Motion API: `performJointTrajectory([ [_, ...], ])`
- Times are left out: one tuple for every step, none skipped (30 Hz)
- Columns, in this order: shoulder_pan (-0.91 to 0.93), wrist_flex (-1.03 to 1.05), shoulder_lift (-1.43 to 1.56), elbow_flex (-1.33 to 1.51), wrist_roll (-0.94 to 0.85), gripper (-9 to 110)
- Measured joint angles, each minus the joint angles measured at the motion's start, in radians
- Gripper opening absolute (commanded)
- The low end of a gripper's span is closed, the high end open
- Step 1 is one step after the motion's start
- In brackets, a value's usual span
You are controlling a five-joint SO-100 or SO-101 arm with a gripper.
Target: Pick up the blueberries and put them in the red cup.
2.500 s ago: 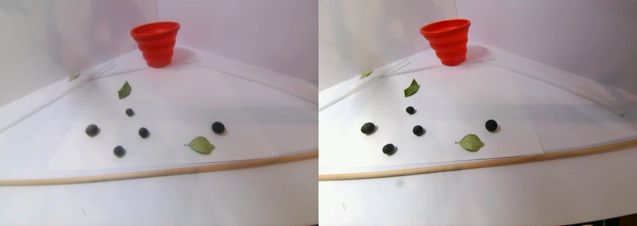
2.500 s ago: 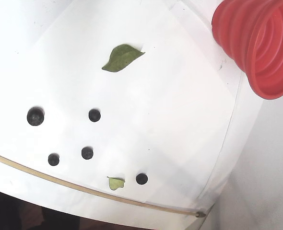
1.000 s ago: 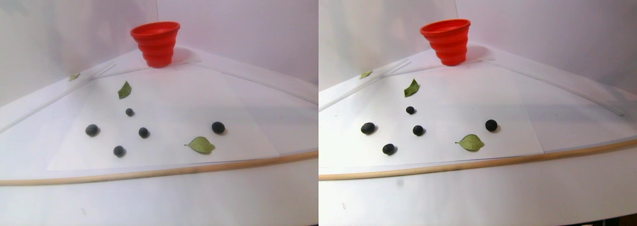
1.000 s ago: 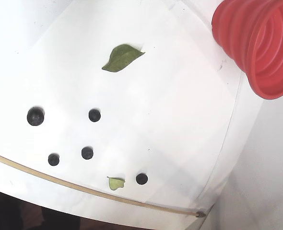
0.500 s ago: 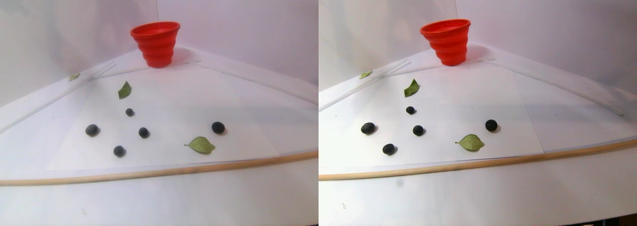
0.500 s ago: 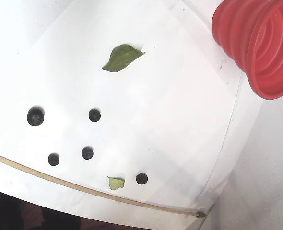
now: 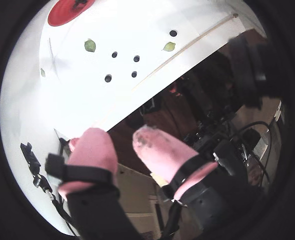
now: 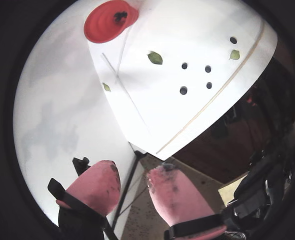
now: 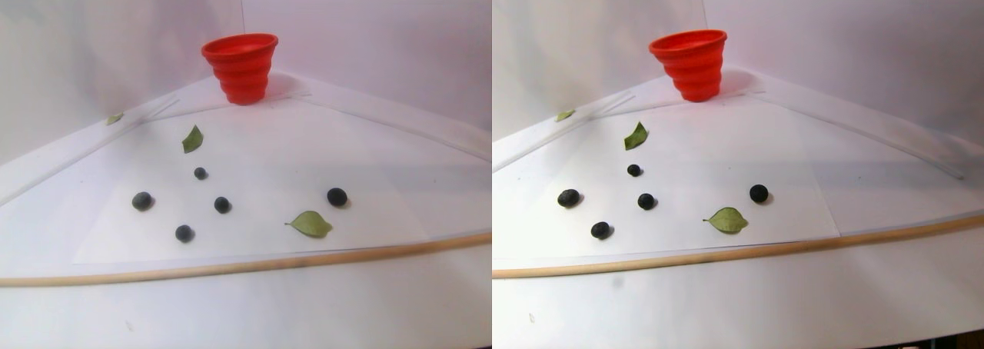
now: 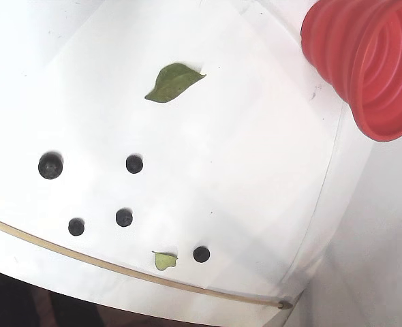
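the gripper (image 7: 120,137) hangs well off the table, beyond its wooden-edged rim, with its two pink-padded fingers (image 7: 95,150) spread apart and nothing between them; in a wrist view the same released pincer (image 8: 132,180) shows at six o'clock of the picture, its pads smudged dark.

five blueberries (image 10: 124,217) lie loose on the white sheet (image 10: 255,150) in the fixed view: the largest (image 10: 50,165) at nine o'clock of the group, one (image 10: 134,163) just toward twelve o'clock of the central berry, one (image 10: 76,226) at eight o'clock near the wooden strip (image 10: 105,264), and one (image 10: 202,254) apart at four o'clock, just beside a small pale leaf (image 10: 164,259). a bigger green leaf (image 10: 174,80) lies at twelve o'clock of the berries, well apart from them.

the red cup (image 10: 368,61) stands upright at two o'clock of the fixed view, near the corner of the white walls, well apart from every berry. in the stereo pair view the red cup (image 9: 241,66) sits at twelve o'clock of the berries (image 9: 222,204), mouth up, on the table (image 9: 231,310). in a wrist view something dark shows inside the cup's mouth (image 8: 120,16), too small to tell what it is. a third small leaf (image 9: 114,119) lies by the left wall in the stereo pair view.
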Motion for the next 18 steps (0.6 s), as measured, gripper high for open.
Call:
performJointTrajectory([
  [-0.005, 0.000, 0.000, 0.015, -0.023, 11],
  [-0.009, 0.000, 0.000, 0.034, -0.051, 11],
  [-0.015, 0.000, 0.000, 0.051, -0.078, 11],
  [-0.021, 0.000, 0.000, 0.066, -0.103, 11],
  [-0.028, 0.000, 0.000, 0.081, -0.129, 11],
  [-0.034, 0.000, 0.000, 0.095, -0.150, 11],
  [-0.041, 0.000, 0.000, 0.107, -0.172, 12],
  [-0.049, 0.000, 0.000, 0.120, -0.190, 12],
  [-0.060, -0.002, 0.000, 0.135, -0.209, 12],
  [-0.069, -0.002, 0.000, 0.147, -0.224, 12],
  [-0.075, -0.002, -0.003, 0.158, -0.236, 12],
  [-0.083, -0.002, -0.006, 0.173, -0.252, 12],
  [-0.089, -0.002, -0.006, 0.189, -0.264, 12],
  [-0.097, -0.002, -0.006, 0.206, -0.275, 12],
  [-0.106, -0.008, -0.006, 0.222, -0.285, 12],
  [-0.112, -0.012, -0.006, 0.233, -0.293, 12],
  [-0.114, -0.023, -0.011, 0.244, -0.307, 12],
  [-0.114, -0.043, -0.017, 0.261, -0.321, 12],
])
